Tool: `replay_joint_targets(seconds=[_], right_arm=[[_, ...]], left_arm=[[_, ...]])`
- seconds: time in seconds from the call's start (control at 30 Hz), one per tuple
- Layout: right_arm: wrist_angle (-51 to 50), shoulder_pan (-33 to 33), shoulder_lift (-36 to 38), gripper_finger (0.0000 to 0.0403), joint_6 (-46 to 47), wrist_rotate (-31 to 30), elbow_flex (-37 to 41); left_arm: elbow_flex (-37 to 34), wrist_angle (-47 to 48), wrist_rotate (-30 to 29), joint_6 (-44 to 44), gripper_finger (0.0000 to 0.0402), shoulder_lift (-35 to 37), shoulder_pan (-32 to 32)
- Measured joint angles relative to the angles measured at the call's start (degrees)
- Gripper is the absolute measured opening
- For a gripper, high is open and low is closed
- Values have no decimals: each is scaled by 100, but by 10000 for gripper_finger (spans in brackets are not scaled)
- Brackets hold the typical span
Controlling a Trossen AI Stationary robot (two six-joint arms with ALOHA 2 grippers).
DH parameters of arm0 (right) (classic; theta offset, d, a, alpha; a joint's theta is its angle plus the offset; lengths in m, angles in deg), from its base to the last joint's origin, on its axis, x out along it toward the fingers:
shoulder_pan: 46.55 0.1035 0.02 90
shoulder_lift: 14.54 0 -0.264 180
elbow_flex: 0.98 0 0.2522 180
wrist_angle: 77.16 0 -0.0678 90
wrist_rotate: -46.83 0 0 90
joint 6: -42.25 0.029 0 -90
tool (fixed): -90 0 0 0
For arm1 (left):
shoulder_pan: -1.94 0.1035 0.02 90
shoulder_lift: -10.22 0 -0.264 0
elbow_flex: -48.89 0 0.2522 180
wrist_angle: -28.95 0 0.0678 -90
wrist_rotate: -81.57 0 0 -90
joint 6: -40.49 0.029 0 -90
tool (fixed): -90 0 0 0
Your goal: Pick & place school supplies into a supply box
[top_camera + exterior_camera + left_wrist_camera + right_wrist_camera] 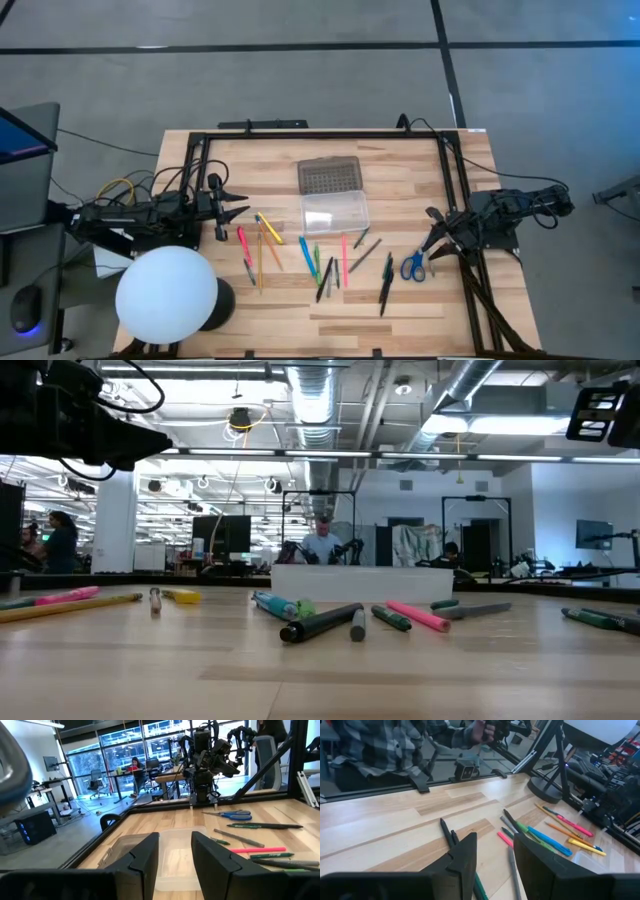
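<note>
Wooden tabletop (pixel 420 310) is holding scattered school supplies (pixel 320 262) beside the open supply box (pixel 334 200); I'm parking left gripper (pixel 236 207) and right gripper (pixel 432 232) at opposite edges, both parted and empty.

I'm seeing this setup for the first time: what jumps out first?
A scatter of coloured pens and markers lies across the middle of the wooden table, with blue-handled scissors near the right gripper. Behind them sits a clear plastic box, its grey lid folded open. A big white ball stands at the front left corner, near the left gripper; both grippers are empty.
</note>
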State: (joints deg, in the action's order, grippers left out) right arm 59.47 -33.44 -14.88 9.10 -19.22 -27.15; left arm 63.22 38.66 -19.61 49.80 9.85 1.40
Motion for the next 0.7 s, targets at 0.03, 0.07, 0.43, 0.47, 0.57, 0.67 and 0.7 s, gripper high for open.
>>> replay_joint_targets(seconds=[0.03, 0.07, 0.43, 0.47, 0.57, 0.67, 0.7], right_arm=[[19, 0, -1, 123, -38, -1, 1], [69, 0, -2, 123, -99, 2, 0], [1341, 2, 7, 123, 1576, 1290, 116], [1425, 2, 7, 123, 1677, 1310, 131], [1820, 2, 5, 123, 2240, 1302, 152], [2322, -17, -4, 123, 3115, 686, 149], [2399, -23, -6, 123, 3403, 238, 149]], left_arm=[[1, 0, 0, -125, 112, 0, -1], [1, 2, 0, -258, 112, 0, -1], [1, 42, 4, -1044, 112, 0, -1], [1, 44, 4, -992, 112, 0, -1], [1, 42, 3, -948, 112, 0, -1], [1, 42, 2, -970, 112, 0, -1], [0, 44, 4, -979, 112, 0, 1]])
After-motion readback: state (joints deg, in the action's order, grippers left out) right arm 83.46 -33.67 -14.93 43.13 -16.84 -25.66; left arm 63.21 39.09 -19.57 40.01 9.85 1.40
